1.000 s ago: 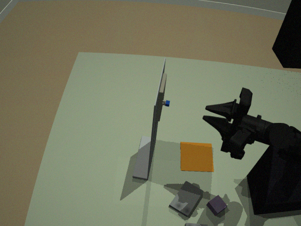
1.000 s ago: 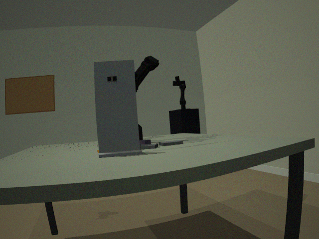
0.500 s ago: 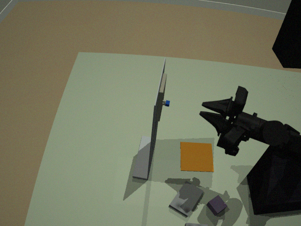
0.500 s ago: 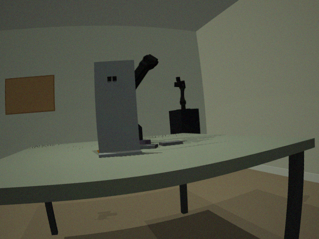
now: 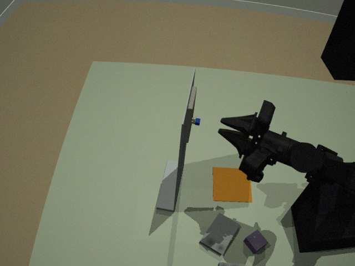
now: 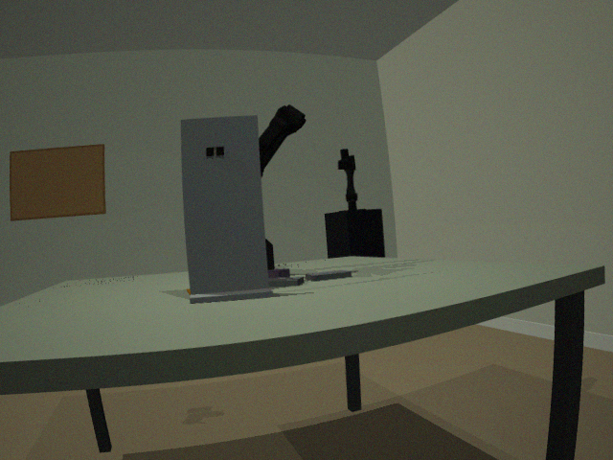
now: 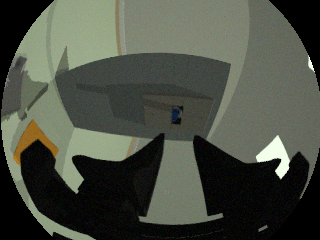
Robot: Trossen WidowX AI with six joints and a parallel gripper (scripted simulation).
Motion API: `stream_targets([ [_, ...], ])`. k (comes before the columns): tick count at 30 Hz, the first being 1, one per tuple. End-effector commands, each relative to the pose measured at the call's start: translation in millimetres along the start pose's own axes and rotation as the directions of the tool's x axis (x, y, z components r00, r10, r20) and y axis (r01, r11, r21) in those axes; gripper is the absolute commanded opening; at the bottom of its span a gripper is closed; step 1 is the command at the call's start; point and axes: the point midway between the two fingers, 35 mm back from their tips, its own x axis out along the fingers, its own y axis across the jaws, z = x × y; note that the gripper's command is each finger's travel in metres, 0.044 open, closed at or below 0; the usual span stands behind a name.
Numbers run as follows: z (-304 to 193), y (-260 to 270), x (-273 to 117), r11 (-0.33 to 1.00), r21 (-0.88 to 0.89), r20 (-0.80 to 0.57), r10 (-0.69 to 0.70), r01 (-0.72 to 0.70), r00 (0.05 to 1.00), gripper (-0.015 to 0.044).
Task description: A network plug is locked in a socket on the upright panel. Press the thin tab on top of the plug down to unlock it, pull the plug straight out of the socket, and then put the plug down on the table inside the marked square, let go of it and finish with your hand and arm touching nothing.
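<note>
The small blue rigid network plug [image 5: 197, 121] looks light; the partly spread, empty end effector [image 5: 220, 126] should pinch its side faces.

Top view looks steeply down on the counter [image 5: 114, 143]; exterior sits low, facing the panel's [image 6: 222, 208] back; wrist peers forward, sharing that panel [image 7: 187, 87].

I find no writing to read in any view; no label, brand, number or sign shows on anything I can see.
</note>
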Motion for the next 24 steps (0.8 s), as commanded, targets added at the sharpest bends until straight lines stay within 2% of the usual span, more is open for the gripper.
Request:
stream_targets([
  [1, -0.3, 1.2, 7.7, 1.000, 0.001, -0.007, 0.000, 0.000, 1.000, 0.0156],
  [24, 8.6, 0.6, 40.5, 1.000, 0.001, -0.006, -0.001, 0.001, 1.000, 0.0156],
])
